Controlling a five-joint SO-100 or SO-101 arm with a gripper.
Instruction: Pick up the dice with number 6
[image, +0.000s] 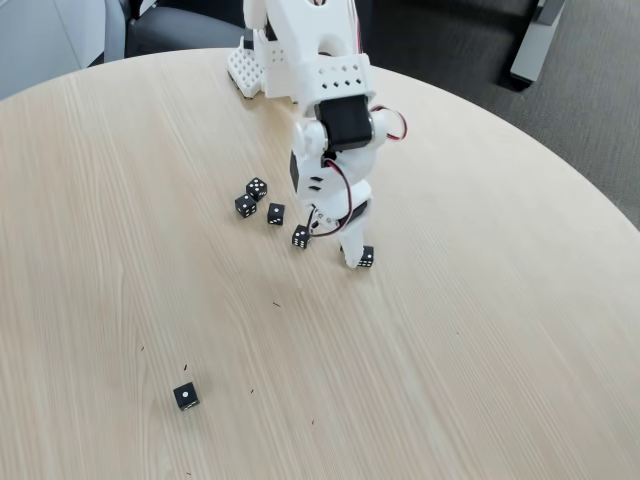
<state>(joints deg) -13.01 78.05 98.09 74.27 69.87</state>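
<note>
Reaching down, white hand (357, 256) at black die (366, 257), no legible writing

The surface (480, 330) looks like pale wood or wood-look laminate, with fine straight grain and a smooth, matt to faintly satin finish. The arm (315, 50) is white plastic, matt, with a black, slightly glossier motor block (348, 122) and thin red rubbery-looking wires (340, 190). The dice (257, 188) are black, hard-looking and smooth, with matt white pips. Beyond the surface's far edge the floor (590, 110) looks like dark grey carpet, rough and dull.
</note>
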